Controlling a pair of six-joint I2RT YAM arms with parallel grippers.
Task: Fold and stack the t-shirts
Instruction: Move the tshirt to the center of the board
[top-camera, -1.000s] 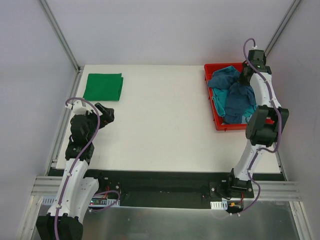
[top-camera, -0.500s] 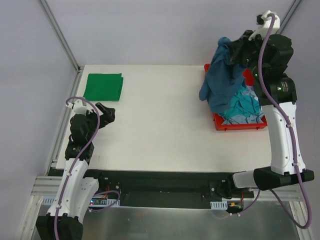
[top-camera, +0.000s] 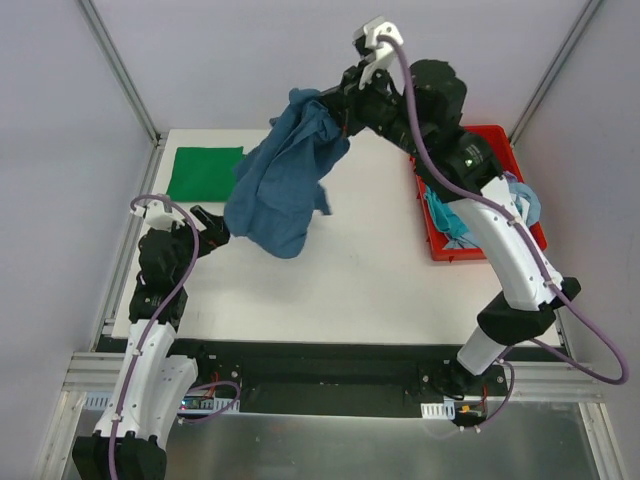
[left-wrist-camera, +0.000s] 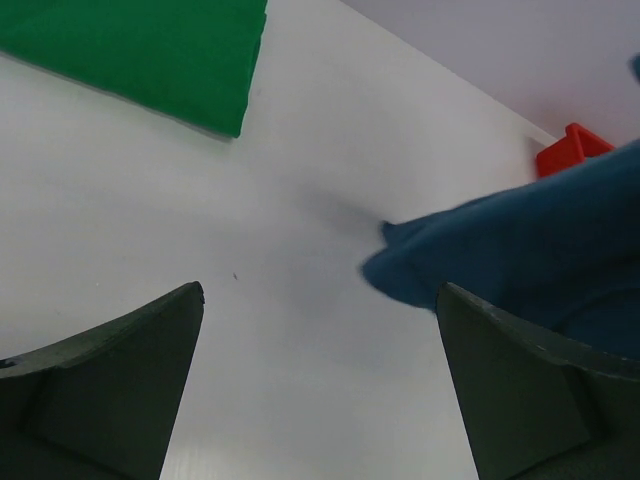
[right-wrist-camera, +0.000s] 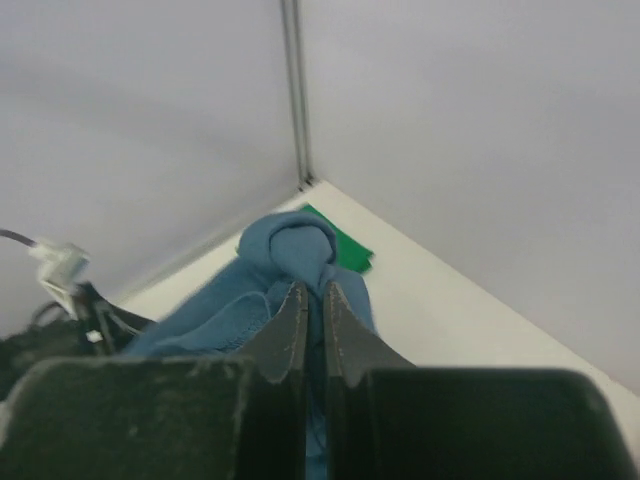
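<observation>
My right gripper (right-wrist-camera: 310, 292) has its jaws pinched almost together on a bunched knot of the dark blue t-shirt (right-wrist-camera: 232, 292), with only a thin strip of cloth between the two fingers (right-wrist-camera: 288, 332). In the top view the right gripper (top-camera: 333, 104) is raised high above the table's far edge, at about 12 o'clock. The dark blue t-shirt (top-camera: 282, 190) hangs from it in a long crumpled drape, falling toward 7 o'clock over the left-centre of the white table (top-camera: 370, 265). I cannot tell whether its lowest hem touches the surface.

My left gripper (top-camera: 211, 228) hovers near the table's 9 o'clock edge. Its jaws are spread wide and hold nothing. Through its wrist camera, bare table (left-wrist-camera: 210, 210) shows between the two dark fingers (left-wrist-camera: 110, 385), and the left gripper (left-wrist-camera: 320, 292) points toward the hanging shirt (left-wrist-camera: 545, 235), whose lower edge fills the view at 3 o'clock.

The bright green t-shirt (top-camera: 206, 172) lies folded flat in the table's 10 o'clock corner, well apart from the blue one. It shows at 11 o'clock in the left wrist view (left-wrist-camera: 140, 50) and as a small patch beyond the knot in the right wrist view (right-wrist-camera: 345, 250).

The red bin (top-camera: 470, 253) sits at the table's 2 o'clock edge, partly behind my right arm. A teal t-shirt (top-camera: 443, 215) is rumpled inside it, and a pale blue t-shirt (top-camera: 526, 200) spills at its right side. One corner of the bin (left-wrist-camera: 572, 150) peeks into the left wrist view.
</observation>
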